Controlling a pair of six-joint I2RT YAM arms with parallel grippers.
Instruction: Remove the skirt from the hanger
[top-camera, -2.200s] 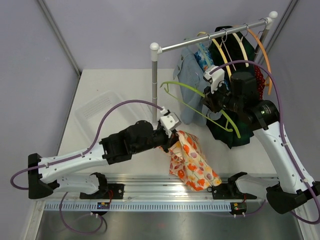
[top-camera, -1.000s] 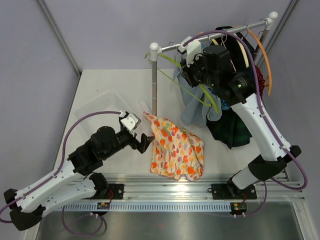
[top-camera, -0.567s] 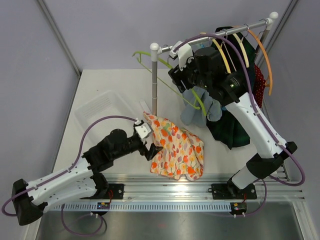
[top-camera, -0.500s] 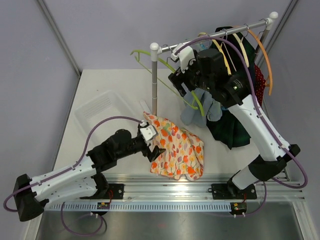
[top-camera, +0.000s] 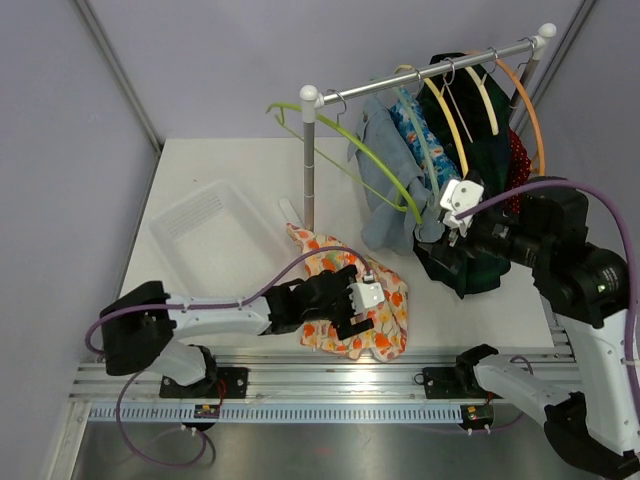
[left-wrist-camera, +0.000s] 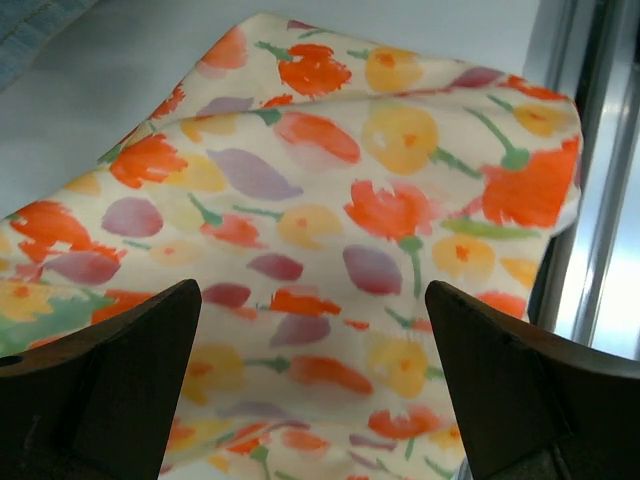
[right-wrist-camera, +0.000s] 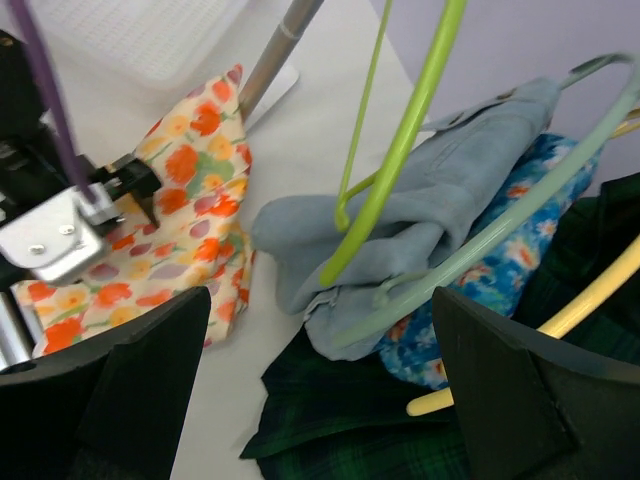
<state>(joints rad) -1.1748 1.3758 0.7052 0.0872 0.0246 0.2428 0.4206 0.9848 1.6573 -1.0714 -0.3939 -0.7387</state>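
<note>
Orange-flowered cream skirt (left-wrist-camera: 330, 220) is lying on the white table (top-camera: 200, 160), off the bare lime-green plastic hanger (right-wrist-camera: 410, 110), so the left gripper (left-wrist-camera: 315, 380) and right gripper (right-wrist-camera: 320, 390) are gaping empty.

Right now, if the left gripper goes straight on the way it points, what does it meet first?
The floral skirt, most likely: it lies on the table and fills the view ahead of the open left gripper. How far off it is remains unclear.

I see the floral skirt (top-camera: 325, 255) lying rumpled on the table (top-camera: 220, 160), free of the lime-green hanger (right-wrist-camera: 390, 178), which hangs bare from the rail (top-camera: 420, 80).
</note>
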